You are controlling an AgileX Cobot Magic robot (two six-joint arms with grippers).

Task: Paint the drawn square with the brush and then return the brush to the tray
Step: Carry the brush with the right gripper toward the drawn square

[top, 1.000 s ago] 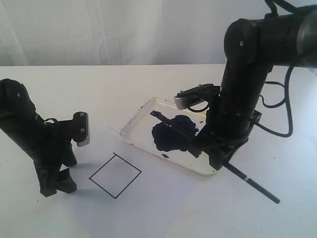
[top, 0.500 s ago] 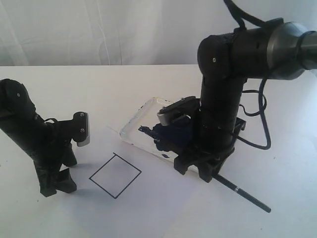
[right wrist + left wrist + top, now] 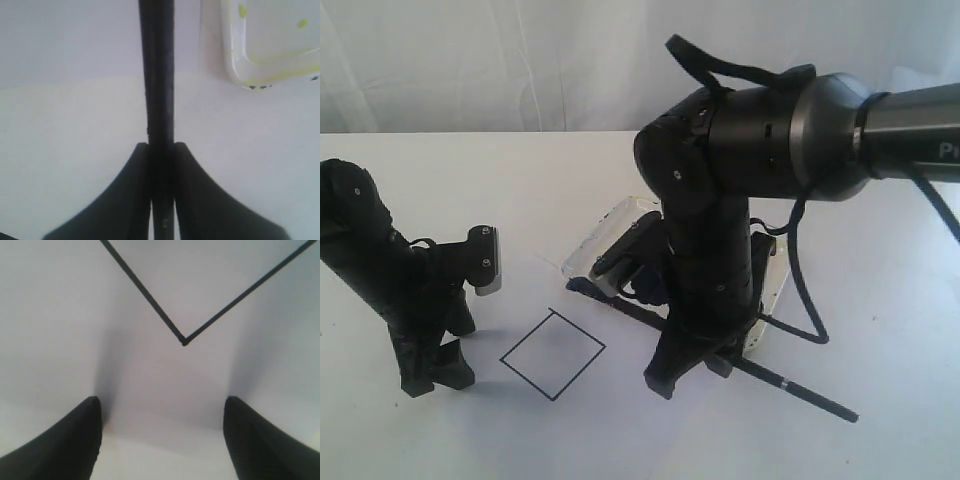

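Pinch on the brush (image 3: 156, 75): the right hand (image 3: 161, 147) has both fingers pressed tight against the black shaft, which runs straight out ahead between them. In the exterior view that hand (image 3: 692, 362) sits low, near the right side of the drawn square (image 3: 553, 354). The brush (image 3: 800, 392) lies at a shallow slant. Its long rear end points away from the square and its dark tip is beyond the square's upper-right edge, clear of the outline. Whether the tip touches the sheet, cannot tell. The square is blank inside, no paint yet. The tray (image 3: 610, 225) lies behind and to the right of the square, mostly hidden by the arm. One stained corner (image 3: 235, 75) shows in the right wrist view.

The left hand (image 3: 438, 368) stands just left of the square, fingers spread, holding nothing. Its wrist view (image 3: 160, 405) shows one corner of the square (image 3: 200, 280) just ahead.

Step in hand, by my read: carrying the loaded tip over to the square.

To do it well:
- Keep the pinch firm so the shaft does not twist.
- Lower the tip inside the outline, close to the square's middle.
- Press lightly and stroke outward, stopping short of the black line.
- Keep the tip lifted until it is over the square, or it may smear outside.
- Watch the rear end's swing on the side away from the square.
- Stay off the left hand.
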